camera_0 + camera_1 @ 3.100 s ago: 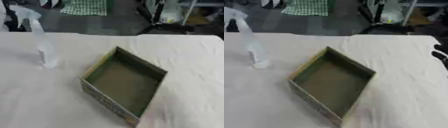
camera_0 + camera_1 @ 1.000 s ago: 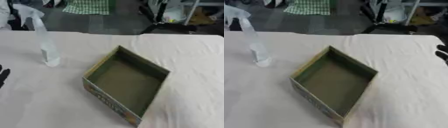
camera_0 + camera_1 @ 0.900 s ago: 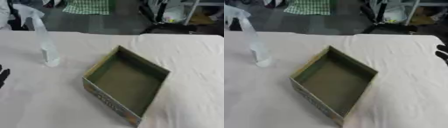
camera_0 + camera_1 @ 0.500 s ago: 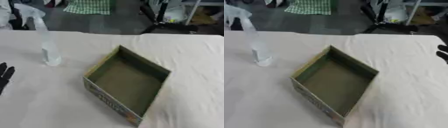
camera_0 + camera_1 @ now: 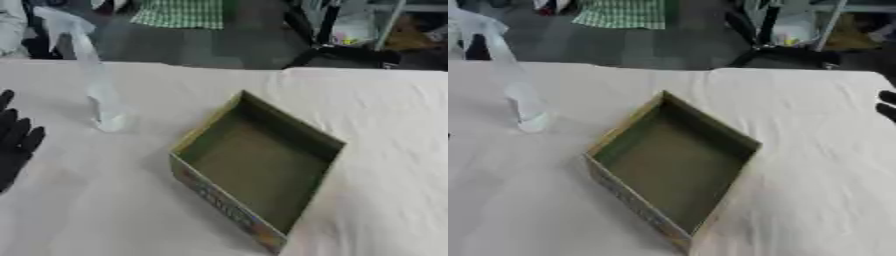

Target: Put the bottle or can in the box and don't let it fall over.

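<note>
Standing bottle: clear plastic spray bottle (image 5: 98, 85) with a pale trigger head, upright on the white cloth-covered table (image 5: 385, 125), well left of the box, outside it.
Box: shallow open cardboard box (image 5: 254, 165) with a dull green inside, set cornerwise at mid-table, nothing in it.
Box print: coloured printing along the near outer wall; no word can be read.
Bottle label: none legible.
Left hand: black hand (image 5: 16, 142) at the left edge, fingers straight and spread, apart from the bottle, holding nothing.
Right hand: black fingertips (image 5: 886, 105) at the right edge; finger state cannot be told.
</note>
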{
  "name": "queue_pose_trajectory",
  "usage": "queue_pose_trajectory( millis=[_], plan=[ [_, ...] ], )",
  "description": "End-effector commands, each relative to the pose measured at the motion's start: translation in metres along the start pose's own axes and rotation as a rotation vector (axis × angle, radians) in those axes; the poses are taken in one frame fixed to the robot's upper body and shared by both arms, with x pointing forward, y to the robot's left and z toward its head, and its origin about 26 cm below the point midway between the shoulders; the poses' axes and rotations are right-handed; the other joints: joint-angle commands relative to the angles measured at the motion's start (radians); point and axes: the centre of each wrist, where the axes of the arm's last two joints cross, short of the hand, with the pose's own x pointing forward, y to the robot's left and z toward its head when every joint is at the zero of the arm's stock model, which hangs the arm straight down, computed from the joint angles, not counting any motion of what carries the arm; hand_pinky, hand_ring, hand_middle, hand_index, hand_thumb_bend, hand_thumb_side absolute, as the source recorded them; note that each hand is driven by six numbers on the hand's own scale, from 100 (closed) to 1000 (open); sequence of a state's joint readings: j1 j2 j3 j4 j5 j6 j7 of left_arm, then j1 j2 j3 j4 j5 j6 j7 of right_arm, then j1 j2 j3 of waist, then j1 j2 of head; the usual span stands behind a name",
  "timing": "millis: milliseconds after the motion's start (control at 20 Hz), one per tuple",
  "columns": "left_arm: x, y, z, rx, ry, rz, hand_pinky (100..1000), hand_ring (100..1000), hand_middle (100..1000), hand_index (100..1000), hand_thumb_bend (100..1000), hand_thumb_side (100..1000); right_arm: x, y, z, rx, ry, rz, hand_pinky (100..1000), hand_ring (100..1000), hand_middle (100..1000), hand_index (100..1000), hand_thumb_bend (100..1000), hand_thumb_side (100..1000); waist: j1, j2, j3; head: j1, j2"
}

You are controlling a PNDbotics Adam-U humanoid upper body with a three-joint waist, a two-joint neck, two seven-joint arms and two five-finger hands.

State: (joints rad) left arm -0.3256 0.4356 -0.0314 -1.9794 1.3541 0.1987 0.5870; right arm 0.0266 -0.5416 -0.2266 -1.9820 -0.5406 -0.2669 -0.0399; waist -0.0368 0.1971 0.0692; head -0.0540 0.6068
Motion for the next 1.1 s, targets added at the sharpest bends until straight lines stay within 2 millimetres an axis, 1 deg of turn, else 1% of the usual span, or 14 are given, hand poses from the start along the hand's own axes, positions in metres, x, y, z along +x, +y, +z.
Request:
queue_pose_trajectory(
  millis=[50, 300, 750, 1100],
  plan=[
    [0.001, -0.01, -0.001, -0.005, 0.02, -0.029, 100, 100, 100, 1000, 547, 1000, 0.008, -0.001, -0.006, 0.026, -0.018, 0.02, 860, 825, 821, 892, 100, 679, 0.003, -0.021, 0.0, 0.004, 0.005],
    [-0.003, -0.015, -0.006, 0.018, 0.061, -0.051, 100, 100, 100, 1000, 547, 1000, 0.008, 0.0, -0.006, 0.027, -0.017, 0.019, 861, 826, 821, 892, 100, 680, 0.005, -0.021, -0.002, 0.006, 0.006],
    [-0.011, -0.024, -0.018, -0.003, 0.115, -0.015, 100, 100, 100, 999, 552, 1000, 0.008, 0.001, -0.007, 0.032, -0.016, 0.014, 862, 826, 822, 892, 100, 681, 0.006, -0.022, -0.007, 0.009, -0.002],
    [-0.012, -0.029, -0.026, 0.0, 0.108, 0.009, 100, 100, 100, 988, 555, 1000, 0.008, 0.001, -0.007, 0.031, -0.017, 0.012, 863, 826, 822, 892, 100, 680, 0.007, -0.021, -0.009, 0.016, -0.002]
  ],
)
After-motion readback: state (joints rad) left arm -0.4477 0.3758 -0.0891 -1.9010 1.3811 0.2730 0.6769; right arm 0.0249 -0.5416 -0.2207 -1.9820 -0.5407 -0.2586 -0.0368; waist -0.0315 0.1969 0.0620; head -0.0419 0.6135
